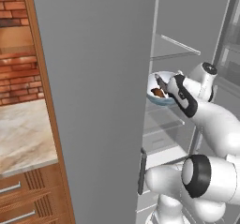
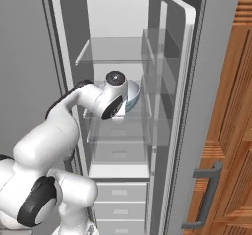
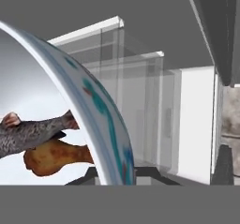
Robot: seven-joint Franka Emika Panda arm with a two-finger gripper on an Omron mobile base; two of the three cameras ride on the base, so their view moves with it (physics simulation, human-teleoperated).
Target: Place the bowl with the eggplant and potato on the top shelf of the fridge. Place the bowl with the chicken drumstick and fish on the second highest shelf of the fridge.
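The fridge [image 2: 113, 27] stands open, its pale interior crossed by thin glass shelves. My gripper [image 3: 117, 176] is shut on the rim of the pale blue bowl with chicken drumstick and fish [image 1: 161, 91], inside the fridge. The bowl [image 2: 134, 96] hangs below the top shelf [image 2: 115, 54] and above the glass shelf beneath it, tilted with its white inside facing the left base view. Up close, the grey fish [image 3: 28, 133] lies over the reddish-brown chicken drumstick [image 3: 54, 157] behind the bowl's rim [image 3: 101, 117]. The bowl with the eggplant and potato is out of view.
The open fridge door [image 2: 197, 81] with clear door bins stands right of the bowl. A wooden cabinet [image 2: 231, 131] lies beyond it. Fridge drawers [image 2: 120, 199] sit low. A marble counter [image 1: 23, 134] and brick wall are at the left.
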